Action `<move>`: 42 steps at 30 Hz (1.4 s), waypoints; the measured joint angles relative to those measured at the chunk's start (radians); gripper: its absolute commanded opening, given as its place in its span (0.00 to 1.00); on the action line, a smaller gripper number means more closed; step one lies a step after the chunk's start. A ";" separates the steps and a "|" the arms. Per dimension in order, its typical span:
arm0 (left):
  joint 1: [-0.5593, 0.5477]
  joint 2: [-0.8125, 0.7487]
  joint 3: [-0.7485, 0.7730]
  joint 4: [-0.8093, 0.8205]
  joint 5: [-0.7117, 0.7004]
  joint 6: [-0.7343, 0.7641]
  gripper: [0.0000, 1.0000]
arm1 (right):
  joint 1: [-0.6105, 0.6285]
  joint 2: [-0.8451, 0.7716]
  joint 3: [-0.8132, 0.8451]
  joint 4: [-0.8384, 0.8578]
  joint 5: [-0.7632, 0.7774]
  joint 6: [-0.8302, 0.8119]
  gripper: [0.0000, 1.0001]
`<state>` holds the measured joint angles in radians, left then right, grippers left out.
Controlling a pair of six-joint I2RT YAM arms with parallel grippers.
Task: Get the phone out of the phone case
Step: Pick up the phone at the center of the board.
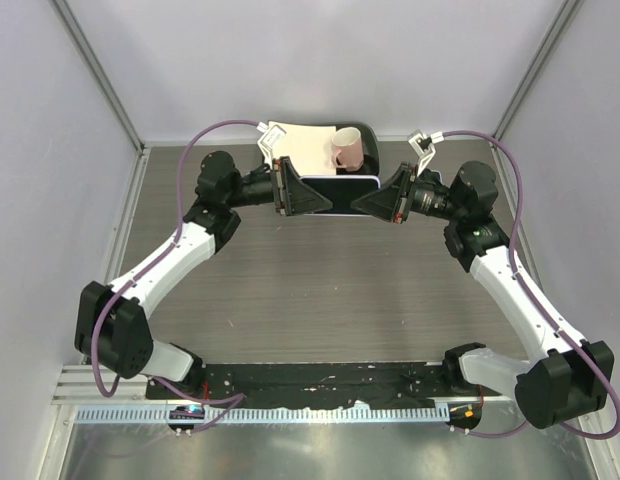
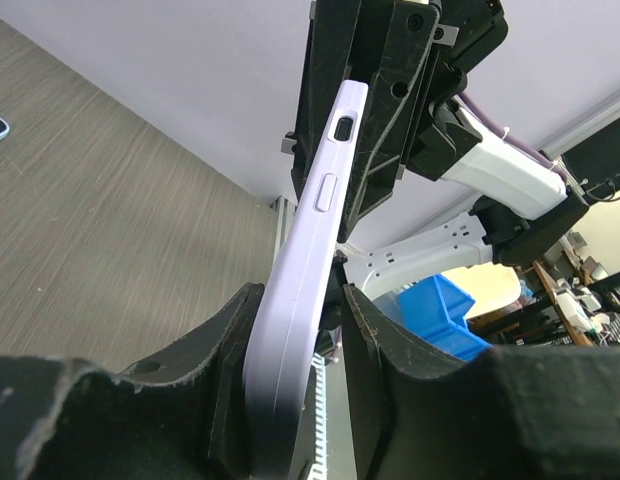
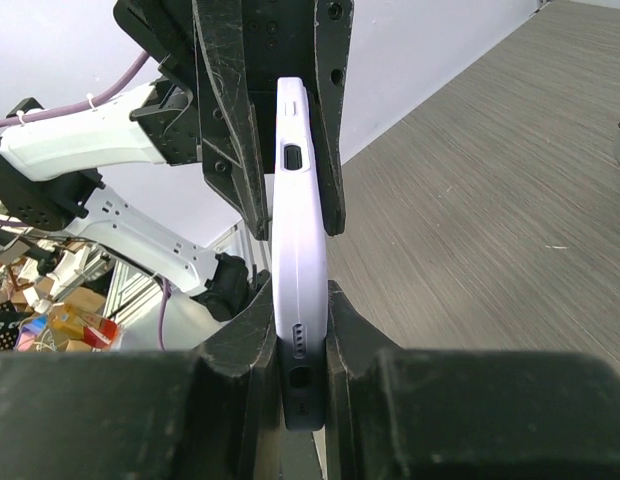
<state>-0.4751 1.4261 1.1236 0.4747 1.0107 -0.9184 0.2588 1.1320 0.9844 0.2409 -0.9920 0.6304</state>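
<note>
The top camera looks down from above and behind the arm bases [image 1: 170, 362], far enough to take in most of the grey wood-grain surface [image 1: 320, 290]. The wrist cameras look closely along the left pincer [image 2: 300, 300] and right pincer [image 3: 298, 292], facing each other; both share the pale lilac phone case [image 2: 325, 180].

Two arms: left arm [image 1: 180, 250], right arm [image 1: 510, 285]. Two grippers, one per arm: left gripper [image 1: 290, 190], right gripper [image 1: 385, 200]. Four fingers in all, two on each gripper. One phone case [image 2: 310, 260], lavender. Two phones [image 1: 335, 195], dark-faced. One mug [image 1: 347, 150], pink. One tray [image 1: 368, 135], dark. One cream sheet [image 1: 305, 145]. Two purple cables: left cable [image 1: 210, 135], right cable [image 1: 500, 150]. One table [image 1: 320, 290]. At least one blue bin [image 2: 440, 310]; exact number unclear.
</note>
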 measured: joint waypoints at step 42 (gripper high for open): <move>-0.018 -0.060 0.103 -0.194 0.233 0.109 0.00 | -0.013 -0.082 0.256 -0.384 -0.051 -0.360 0.70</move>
<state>-0.4927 1.3666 1.2266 0.2810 1.2434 -0.8093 0.2455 1.0500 1.2407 -0.1429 -1.0428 0.2703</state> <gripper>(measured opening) 0.199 0.702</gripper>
